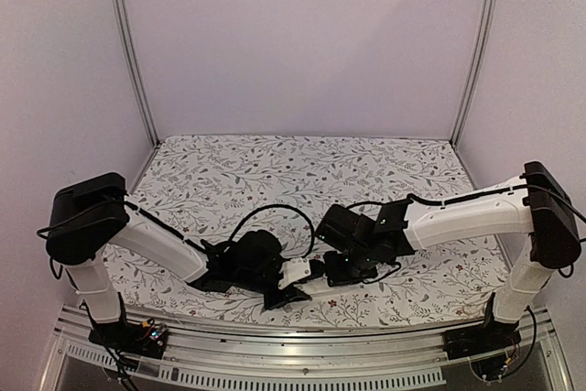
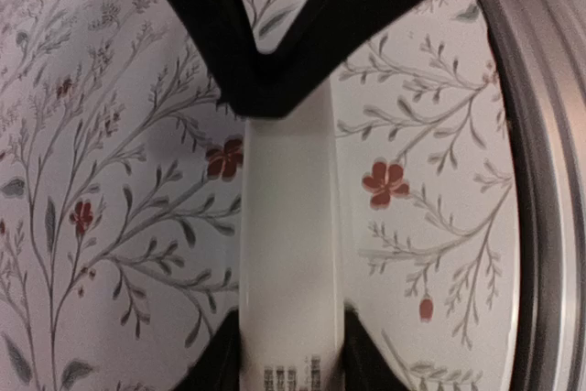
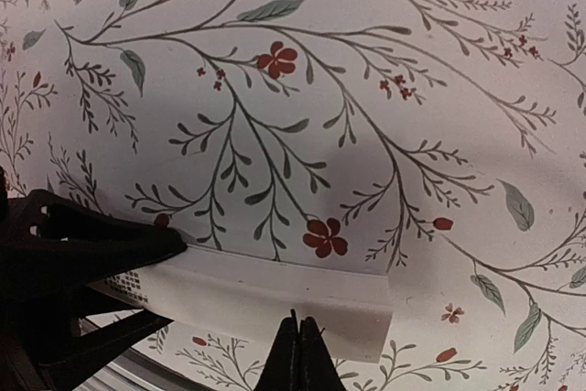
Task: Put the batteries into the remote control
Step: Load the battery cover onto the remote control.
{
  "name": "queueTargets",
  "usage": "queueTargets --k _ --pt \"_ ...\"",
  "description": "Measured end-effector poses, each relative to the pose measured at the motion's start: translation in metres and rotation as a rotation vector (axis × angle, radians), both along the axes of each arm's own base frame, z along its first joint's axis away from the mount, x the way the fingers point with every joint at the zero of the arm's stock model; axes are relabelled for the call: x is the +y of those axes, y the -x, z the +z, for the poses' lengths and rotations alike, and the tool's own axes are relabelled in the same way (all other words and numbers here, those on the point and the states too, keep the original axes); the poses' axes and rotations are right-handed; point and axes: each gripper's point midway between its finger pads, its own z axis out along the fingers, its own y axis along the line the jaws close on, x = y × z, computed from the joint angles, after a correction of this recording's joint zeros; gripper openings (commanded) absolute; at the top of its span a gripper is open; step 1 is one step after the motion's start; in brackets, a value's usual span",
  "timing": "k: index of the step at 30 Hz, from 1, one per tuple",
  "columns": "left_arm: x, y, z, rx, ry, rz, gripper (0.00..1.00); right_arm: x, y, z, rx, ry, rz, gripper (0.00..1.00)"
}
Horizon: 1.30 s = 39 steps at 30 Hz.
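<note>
Floral-print tablecloth (image 1: 275, 162): work sits at its near edge, by the metal rail (image 2: 540, 180). Slim white plastic remote control (image 2: 288, 244) looks lifted just above the cloth. Long axis roughly left-right, labelled end clamped in the left gripper (image 2: 290, 359), free end at the right gripper (image 3: 299, 354), which is pinched closed, empty, tips on the remote's edge. Risk: pushing there levers the remote out of the clamp and drops it at the rail. No batteries in view.

Metal rail (image 2: 540, 180) runs near remote control (image 2: 288, 226); far side open.
</note>
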Motion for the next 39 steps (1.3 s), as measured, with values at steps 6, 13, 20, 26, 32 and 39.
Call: queueTargets --k 6,13,20,26,32,39 --pt "0.005 -0.002 -0.001 0.002 -0.001 0.012 0.19 0.016 0.0 0.0 0.0 -0.016 0.043 0.0" --pt "0.004 -0.002 0.0 -0.007 0.004 0.013 0.19 -0.031 0.0 0.018 -0.041 -0.014 -0.036 0.0" --pt "0.004 -0.002 0.0 -0.009 0.004 0.015 0.19 -0.054 -0.012 0.036 -0.083 -0.064 -0.117 0.0" --pt "0.004 -0.002 0.0 -0.009 0.004 0.015 0.19 -0.062 -0.007 0.004 -0.03 0.01 -0.115 0.0" --pt "0.004 -0.002 0.0 -0.008 0.006 0.017 0.18 -0.018 -0.003 -0.011 0.011 0.009 -0.038 0.0" --pt "0.008 -0.001 0.0 0.001 0.0 0.027 0.16 -0.012 -0.003 -0.033 0.011 0.169 0.013 0.0"
